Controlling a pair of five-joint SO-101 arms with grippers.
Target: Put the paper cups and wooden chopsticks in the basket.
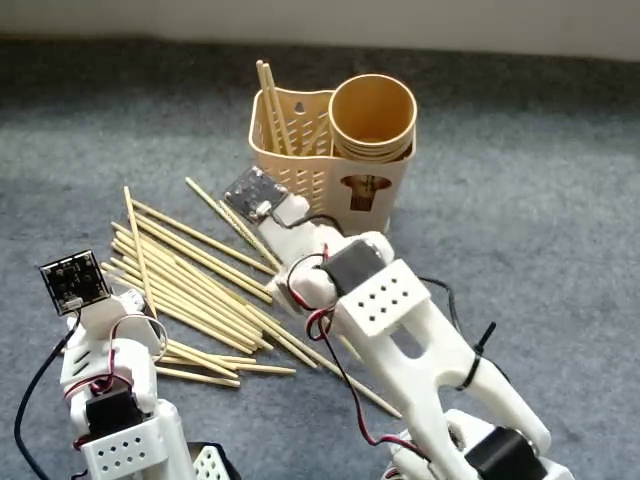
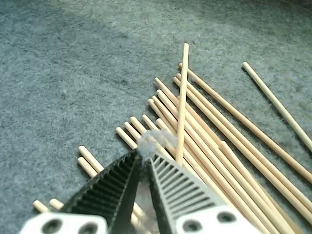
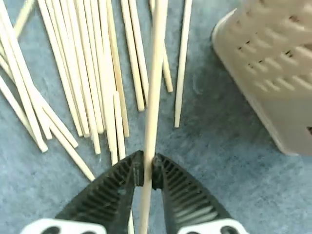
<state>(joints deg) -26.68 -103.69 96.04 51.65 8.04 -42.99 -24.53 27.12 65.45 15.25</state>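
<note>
The right end effector (image 3: 147, 171), clamped tight on a single wooden chopstick (image 3: 155, 73) just beside the basket (image 3: 273, 73), holds it with its long axis running straight out from the fingertips, past the basket's wall and not yet over its rim.

One basket (image 1: 300, 165), one stack of paper cups (image 1: 372, 115), two standing chopsticks (image 1: 270, 100), perhaps twenty-odd loose chopsticks (image 1: 190, 275).

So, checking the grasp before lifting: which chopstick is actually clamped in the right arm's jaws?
The chopstick running straight out from between the right gripper jaws, pinched partway along; the pile beside it lies loose on the carpet.
</note>
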